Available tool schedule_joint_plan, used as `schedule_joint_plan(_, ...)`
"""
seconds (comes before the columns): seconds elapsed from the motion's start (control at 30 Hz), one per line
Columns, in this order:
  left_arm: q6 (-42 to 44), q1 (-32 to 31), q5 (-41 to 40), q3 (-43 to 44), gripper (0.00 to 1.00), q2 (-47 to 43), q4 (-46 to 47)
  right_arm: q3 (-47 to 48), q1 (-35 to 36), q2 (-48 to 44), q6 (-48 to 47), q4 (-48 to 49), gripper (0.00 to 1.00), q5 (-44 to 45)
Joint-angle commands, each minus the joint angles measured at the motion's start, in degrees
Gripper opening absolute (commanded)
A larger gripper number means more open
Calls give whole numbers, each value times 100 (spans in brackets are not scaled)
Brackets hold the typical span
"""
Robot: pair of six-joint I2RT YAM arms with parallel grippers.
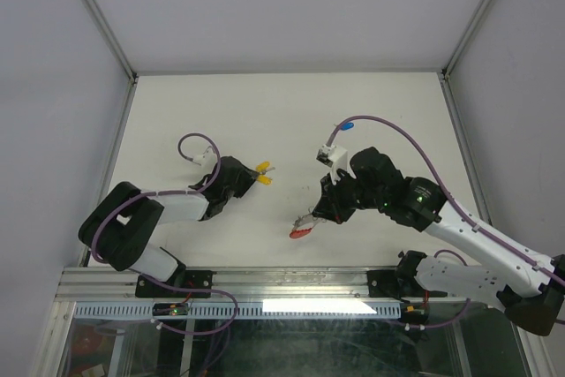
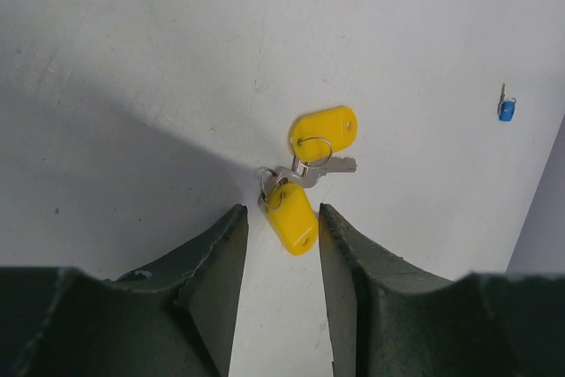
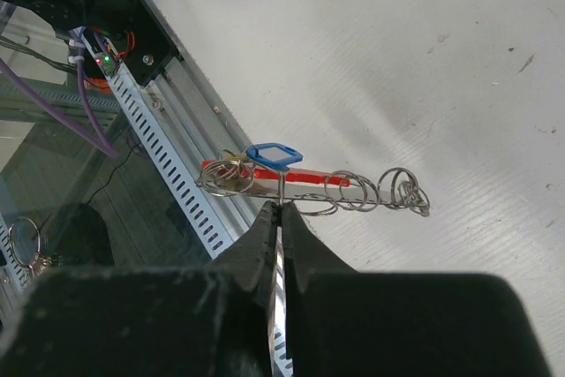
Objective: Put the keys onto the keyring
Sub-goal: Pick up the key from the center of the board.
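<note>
The right gripper (image 3: 280, 212) pinches a blue-capped key (image 3: 274, 156) by its blade, close by the keyring (image 3: 313, 177). The left gripper (image 2: 279, 218) stands spread, its fingertips either side of two yellow-capped keys (image 2: 322, 132).

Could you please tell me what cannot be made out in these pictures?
Top view: the keyring is tiny and half under the right gripper.
Right wrist: the held blue key hides its tip inside that gripper; whether it passes a ring is unclear.
Left wrist: the far blue key is too small for detail.
</note>
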Motion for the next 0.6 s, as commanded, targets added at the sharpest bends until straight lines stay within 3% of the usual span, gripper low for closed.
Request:
schedule_joint_plan(0.0,-137,69,45,-63,37,152,-3,101,-15,3,96,369,0,-185)
schedule_joint_plan(0.57,-111,104,-68,9,28,352,27,172,-15,32,95,284,0,-224)
